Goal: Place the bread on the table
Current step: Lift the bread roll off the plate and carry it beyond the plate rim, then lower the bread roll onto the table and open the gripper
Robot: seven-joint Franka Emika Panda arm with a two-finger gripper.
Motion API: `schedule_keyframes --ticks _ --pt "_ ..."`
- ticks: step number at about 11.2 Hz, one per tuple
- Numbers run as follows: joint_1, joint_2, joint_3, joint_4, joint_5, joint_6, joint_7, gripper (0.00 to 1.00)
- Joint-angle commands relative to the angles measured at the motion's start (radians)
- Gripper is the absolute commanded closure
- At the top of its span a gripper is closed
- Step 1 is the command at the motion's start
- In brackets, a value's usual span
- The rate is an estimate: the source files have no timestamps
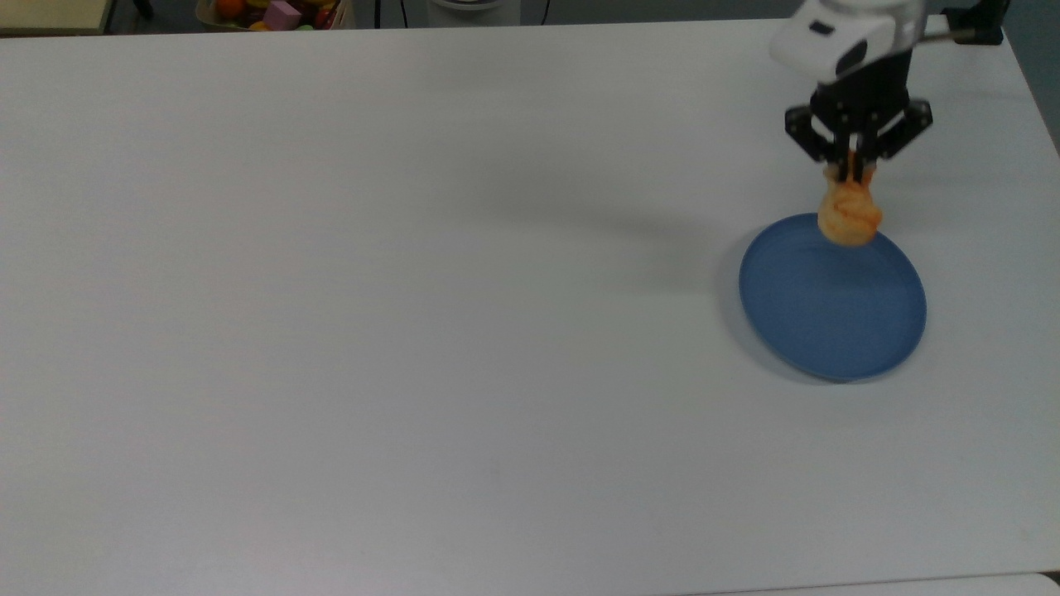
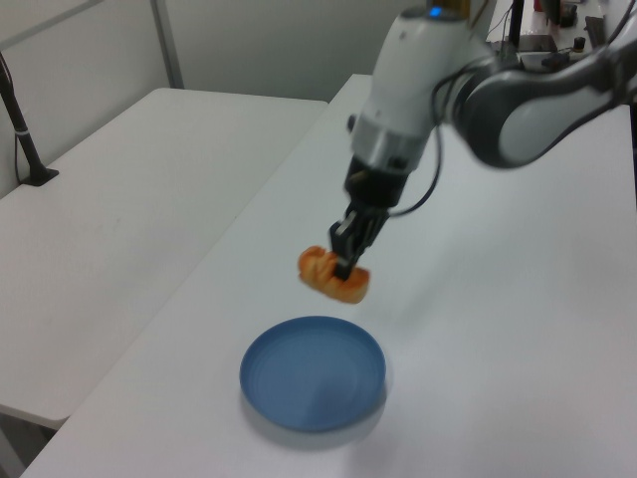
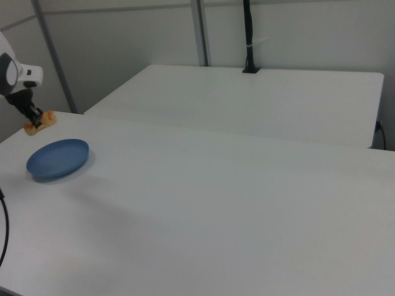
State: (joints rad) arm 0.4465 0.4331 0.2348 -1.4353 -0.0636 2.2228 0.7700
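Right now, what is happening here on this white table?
A robot arm is holding the bread in its tool, with the fingers shut on it. The bread hangs in the air, clear of the blue plate, which lies on the table with nothing on it. In the top view the bread sits over the plate's upper edge. It has not yet been set down on the table.

White table (image 1: pixel 414 331) with a blue plate (image 1: pixel 832 323) directly on it.
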Motion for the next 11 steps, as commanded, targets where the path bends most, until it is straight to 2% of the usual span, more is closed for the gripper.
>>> schedule_keyframes --ticks 1,2,4,5,7,11 --pt "-0.05 -0.271 0.03 -0.31 0.152 -0.032 -0.127 1.0" --pt "-0.086 -0.315 0.067 -0.353 0.178 -0.092 -0.173 1.0" --pt "-0.098 -0.364 0.083 -0.416 0.238 -0.159 -0.244 1.0" --pt "-0.097 -0.363 0.089 -0.437 0.241 -0.166 -0.247 1.0" --pt "-0.092 -0.35 0.107 -0.484 0.243 -0.154 -0.248 1.0" --pt "-0.083 -0.248 0.129 -0.487 0.237 -0.132 -0.244 1.0"
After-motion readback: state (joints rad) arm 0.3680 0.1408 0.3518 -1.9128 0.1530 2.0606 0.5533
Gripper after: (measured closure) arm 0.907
